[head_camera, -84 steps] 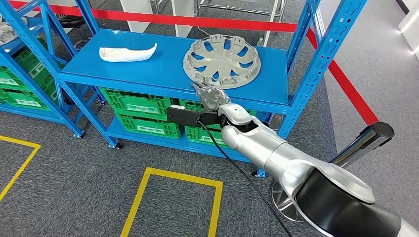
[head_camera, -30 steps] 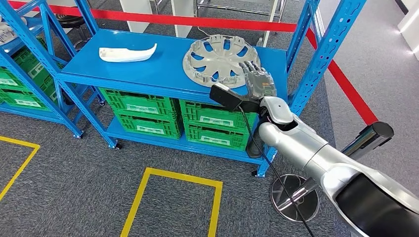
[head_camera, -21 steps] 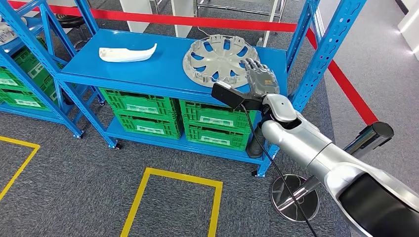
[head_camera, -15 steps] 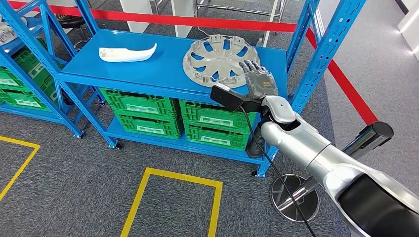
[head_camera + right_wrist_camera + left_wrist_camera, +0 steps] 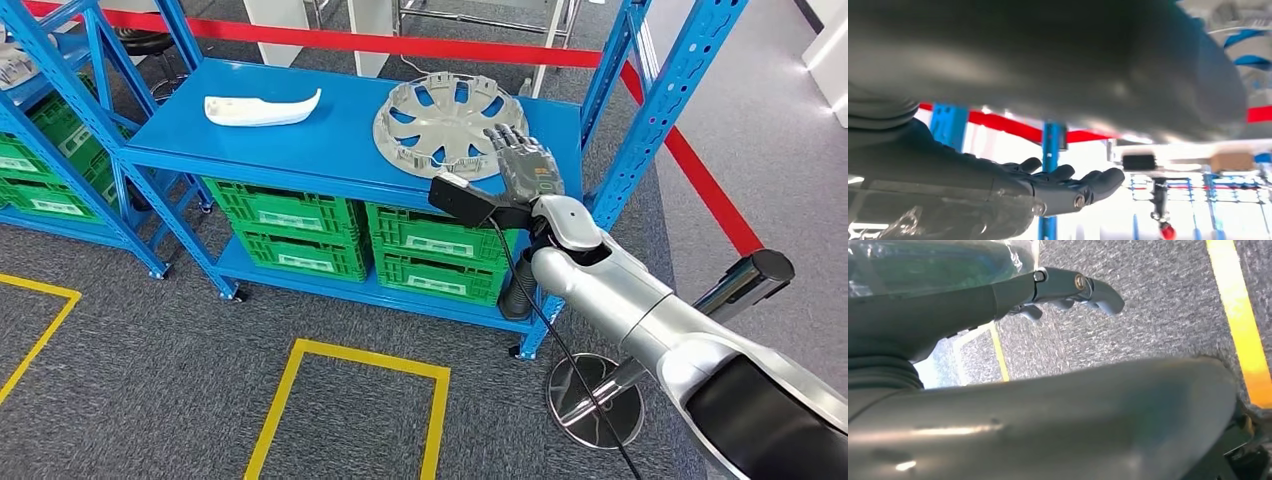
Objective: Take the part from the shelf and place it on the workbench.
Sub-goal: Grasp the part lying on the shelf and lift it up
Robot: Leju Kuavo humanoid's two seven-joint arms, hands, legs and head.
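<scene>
On the blue steel shelf (image 5: 300, 130) standing on grey carpet, the right hand (image 5: 528, 166) hovers spread and empty at the four o'clock rim of the round grey plastic wheel cover (image 5: 450, 111), which lies flat there. The left hand (image 5: 1068, 290) hangs over the carpet, fingers loosely extended, holding nothing. I'd slide fingers under that rim edge and clamp the thumb on top before lifting; a white curved plastic trim piece (image 5: 262, 108) lies well apart at nine o'clock.

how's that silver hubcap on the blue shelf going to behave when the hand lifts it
The hubcap looks like thin moulded plastic with open spokes, so it is probably light and fairly stiff, perhaps flexing a little. It is wide and shallow, so a grip at one rim by the right hand may let it tilt. Its smooth surface could be slippery.
</scene>
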